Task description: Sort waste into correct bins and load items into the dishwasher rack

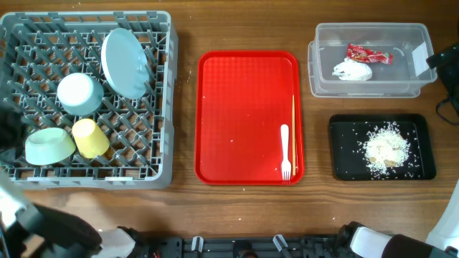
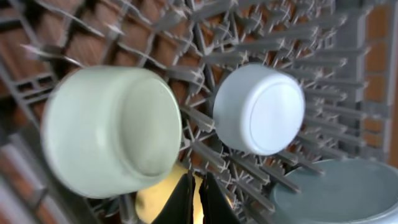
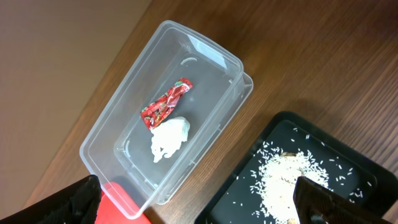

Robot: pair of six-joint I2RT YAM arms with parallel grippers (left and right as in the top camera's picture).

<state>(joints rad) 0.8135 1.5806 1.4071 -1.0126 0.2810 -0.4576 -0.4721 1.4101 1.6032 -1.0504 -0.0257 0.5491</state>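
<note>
The grey dishwasher rack (image 1: 161,172) holds the pale blue plate (image 1: 123,63), blue bowl (image 1: 79,93), green saucer-bowl (image 1: 49,145) and yellow cup (image 1: 90,137). My left gripper (image 2: 198,199) hangs shut and empty above the rack's left side, beside the saucer-bowl (image 2: 112,130) and bowl (image 2: 261,109). The white fork (image 1: 285,150) and chopsticks (image 1: 293,129) lie on the red tray (image 1: 244,107). The clear tub (image 3: 112,137) contains the red wrapper (image 3: 165,104) and tissue (image 3: 169,138). Rice crumbs (image 3: 289,177) cover the black tray (image 3: 249,193). My right gripper (image 3: 202,202) is wide open above both bins.
The clear tub (image 1: 323,79) sits at the back right with the black tray (image 1: 344,158) in front of it. The right arm (image 1: 445,57) reaches in from the right edge. Bare wooden table separates the rack, red tray and bins.
</note>
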